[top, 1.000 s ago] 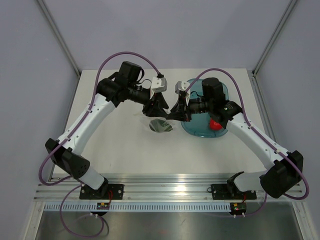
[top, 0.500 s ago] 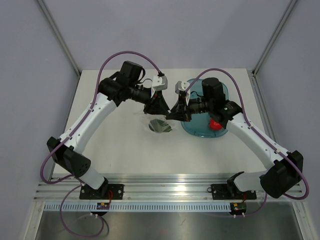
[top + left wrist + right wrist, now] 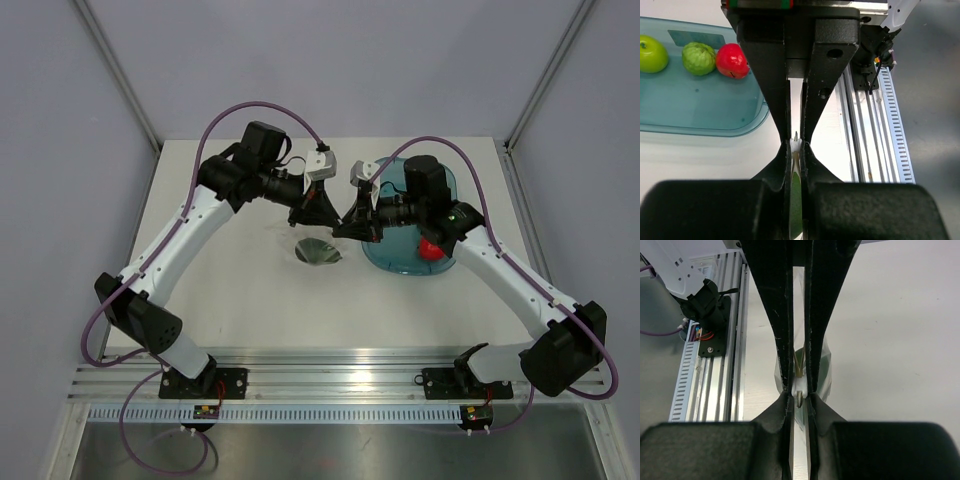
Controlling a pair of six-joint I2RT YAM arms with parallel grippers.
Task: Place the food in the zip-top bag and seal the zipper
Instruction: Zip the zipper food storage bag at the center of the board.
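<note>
Left gripper (image 3: 796,143), wider a second ago, is pinching the zip-top bag (image 3: 824,376) (right gripper (image 3: 800,393) gripping it too) above the white table (image 3: 250,290).

zip-top bag (image 3: 320,253): clear, mouth up | food (image 3: 823,365): dark green, inside bag | zipper (image 3: 799,398): along top
</note>
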